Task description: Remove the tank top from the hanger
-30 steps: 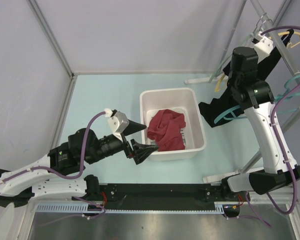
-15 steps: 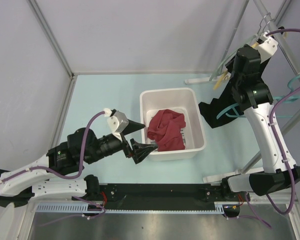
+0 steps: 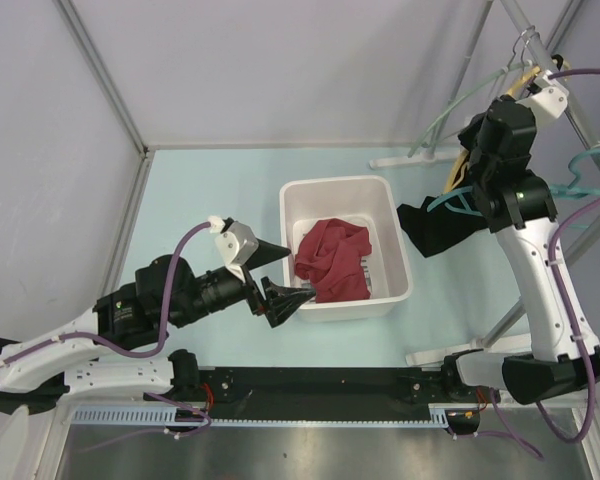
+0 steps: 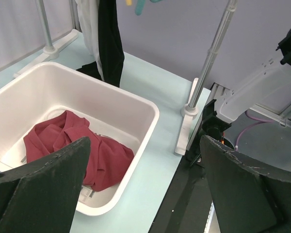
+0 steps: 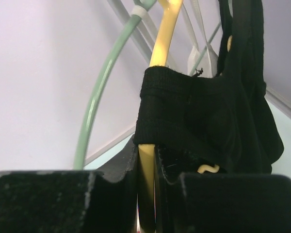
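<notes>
The right arm's jaws [image 5: 146,194] are pinched to a narrow gap on the arm of a yellow plastic hanger [image 5: 162,39], just below the strap of the black tank top [image 5: 208,116] looped over it. A pale green hanger [image 5: 94,107] sits beside it. The tank top hangs at the right rear, its body falling just beside the white plastic bin [image 3: 335,185], which holds a crumpled red garment [image 3: 330,260] on the pale blue bench [image 3: 210,200]. The left arm's jaws [image 4: 144,145] gape wide and empty near the bin's front left corner.
</notes>
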`<state>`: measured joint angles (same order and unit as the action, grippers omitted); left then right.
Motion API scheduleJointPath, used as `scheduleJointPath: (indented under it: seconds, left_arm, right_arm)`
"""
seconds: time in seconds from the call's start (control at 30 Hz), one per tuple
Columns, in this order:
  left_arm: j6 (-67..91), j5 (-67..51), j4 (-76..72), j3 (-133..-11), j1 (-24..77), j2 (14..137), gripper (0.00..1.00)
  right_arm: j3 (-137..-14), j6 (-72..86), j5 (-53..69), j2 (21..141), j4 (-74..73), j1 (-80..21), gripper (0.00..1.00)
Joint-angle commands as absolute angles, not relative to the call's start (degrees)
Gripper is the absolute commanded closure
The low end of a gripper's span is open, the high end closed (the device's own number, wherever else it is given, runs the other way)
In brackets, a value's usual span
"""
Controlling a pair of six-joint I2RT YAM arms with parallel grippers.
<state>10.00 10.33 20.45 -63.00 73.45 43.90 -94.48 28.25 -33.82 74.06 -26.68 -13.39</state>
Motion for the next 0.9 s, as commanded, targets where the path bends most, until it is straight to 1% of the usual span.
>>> scheduleJointPath:
  seconds: [0.0, 0.27, 0.4, 0.5, 0.63, 0.87]
  left_arm:
    - [8.9, 10.1, 19.2, -65.4, 73.0, 44.1, 0.01]
    - [9.1, 9.6, 18.3, -65.3, 73.0, 44.3, 0.01]
    - [9.3, 9.4, 17.9, -65.0, 73.1, 44.2, 0.01]
    - [9.5, 9.1, 17.8, -65.1, 73.0, 44.2, 0.01]
    - [9.7, 8.9, 17.8, -65.1, 72.9, 44.0, 0.01]
    - [9.4, 8.4, 17.7, -65.5, 72.9, 44.6, 0.01]
  right_arm:
    - [-95.7, 29.4, -33.9, 68.6, -25.8, -14.4, 1.0]
    - [-98.8, 28.9, -29.8, 64.5, -30.0, -18.4, 1.0]
    - [-95.6, 23.8, -28.9, 61.5, -25.7, -19.7, 1.0]
    - [-96.3, 21.9, -26.4, 61.2, -25.9, -19.9, 1.0]
    - [-94.3, 20.3, -22.9, 58.7, -23.9, -20.5, 1.0]
    - [-95.2, 19.9, -14.8, 55.6, -29.0, -20.6, 1.0]
